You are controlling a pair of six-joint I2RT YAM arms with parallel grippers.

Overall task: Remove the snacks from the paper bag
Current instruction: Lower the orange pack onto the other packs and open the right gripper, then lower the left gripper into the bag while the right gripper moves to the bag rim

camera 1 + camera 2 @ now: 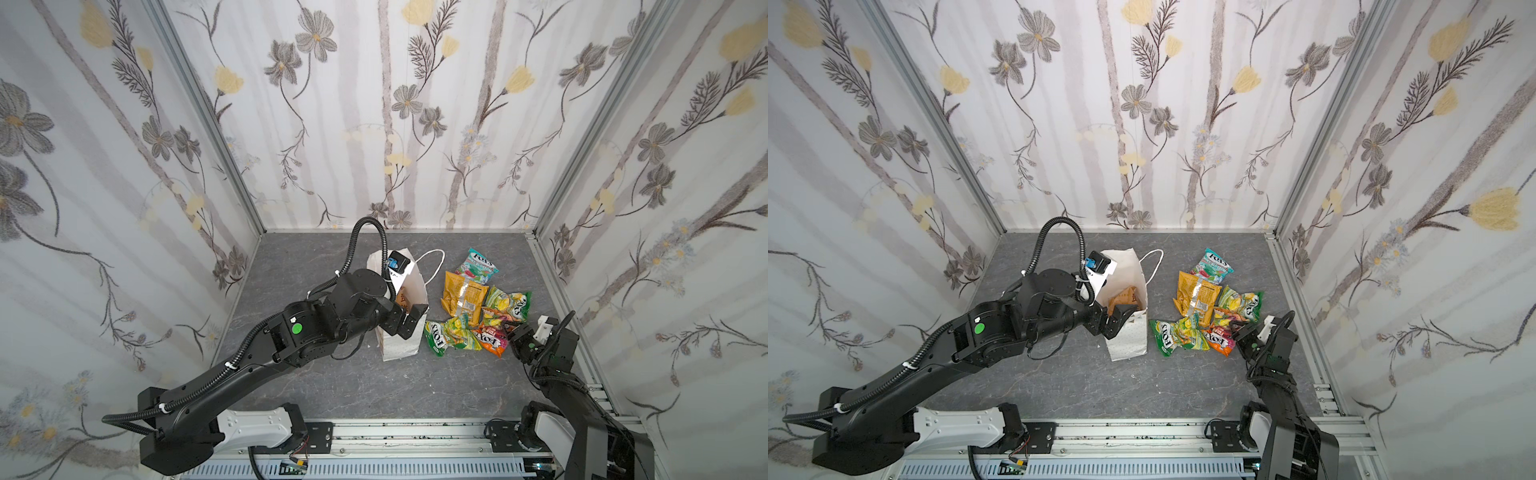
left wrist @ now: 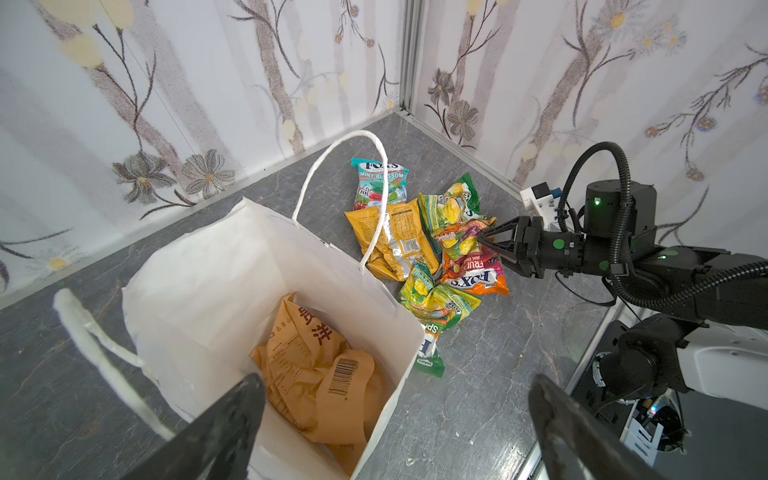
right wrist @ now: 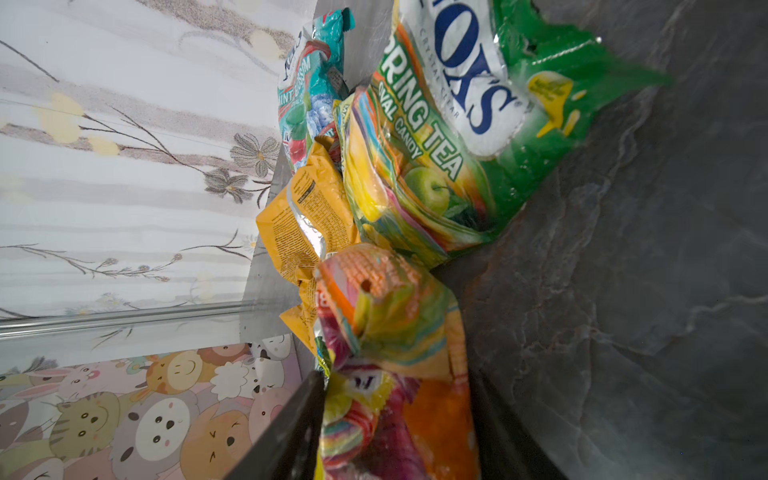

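Well, five crinkly foil snack packets already lie heaped on the grey marbled desk, right of centre in both top views. A printed brown pouch is all I can see left at the bottom of the tall white paper bag, which stands upright mid-frame.

My left jaws hang spread wide just above the bag's open mouth, holding nothing. My right jaws sit either side of the crumpled end of the orange-red FOX'S packet at the heap's lower right edge. Whether they pinch it or are slack around it I cannot tell.

The pouch looks like my next catch. I should drop straight down through the mouth, keeping off the thin paper walls and the white cord handle. Then I close on the raised fold near the barcode and lift vertically and slowly, since the light bag may ride up or tip.
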